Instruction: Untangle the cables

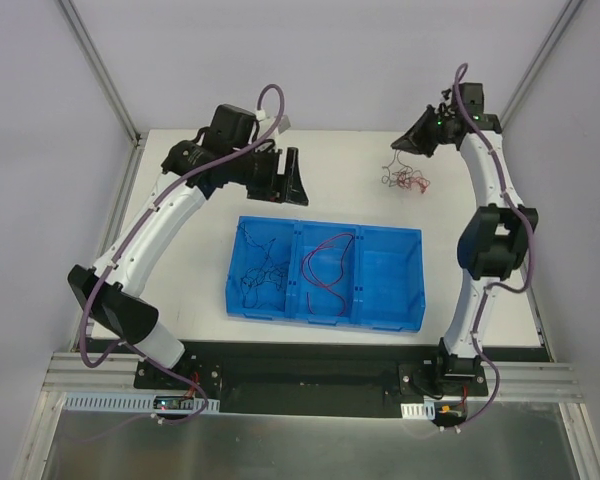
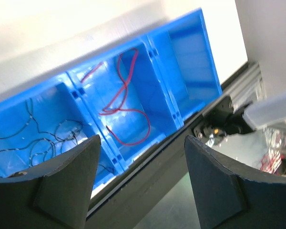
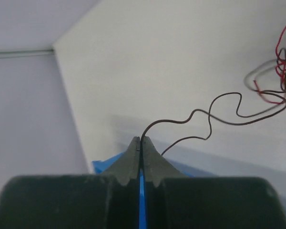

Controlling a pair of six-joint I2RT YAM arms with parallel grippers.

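Observation:
A tangle of thin black and red cables [image 1: 405, 179] lies on the white table at the back right; it shows at the right edge of the right wrist view [image 3: 276, 76]. My right gripper [image 1: 404, 144] [image 3: 141, 139] is shut on one dark cable [image 3: 200, 117] that runs from its tips to the tangle. The blue tray [image 1: 400, 312] holds black cables [image 1: 262, 264] in its left compartment and a magenta-purple cable [image 1: 325, 268] in the middle one; they show in the left wrist view as black [image 2: 43, 138] and red [image 2: 124, 95]. My left gripper [image 1: 292, 180] [image 2: 143, 143] is open and empty above the table behind the tray.
The tray's right compartment [image 1: 388, 268] holds nothing. The table's side rails and frame posts [image 1: 100, 70] border the workspace. The black base plate [image 1: 310, 360] runs along the near edge.

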